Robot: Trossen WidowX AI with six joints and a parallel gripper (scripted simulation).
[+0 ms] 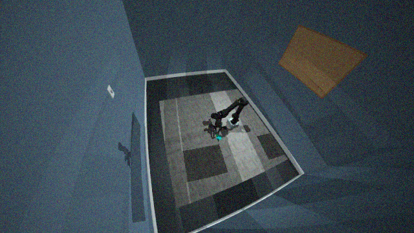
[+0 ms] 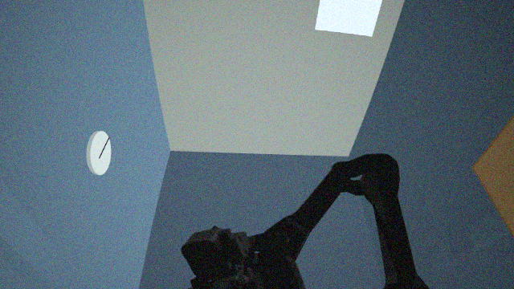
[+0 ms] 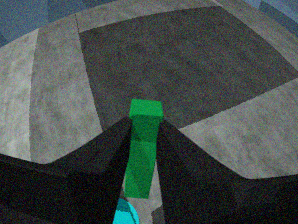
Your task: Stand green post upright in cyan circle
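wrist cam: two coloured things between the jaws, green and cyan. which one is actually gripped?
The green post: the gripper is shut on it, dark jaws pressed against both its sides. The cyan circle is flat on the floor below, showing through the gap, not gripped.

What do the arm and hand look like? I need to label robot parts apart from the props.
The arm is matt black, built of thick rounded links with a bulky elbow. The hand has two broad, dark, plain fingers. No cables or markings show in this dim light.

Dim room, blue walls (image 2: pixel 48 80). Grey patchwork floor (image 1: pixel 207 162), pale border. Ceiling light panel (image 2: pixel 348 16) upper rt. Wall clock (image 2: pixel 99 152) left. Orange board (image 1: pixel 321 59) upper rt.
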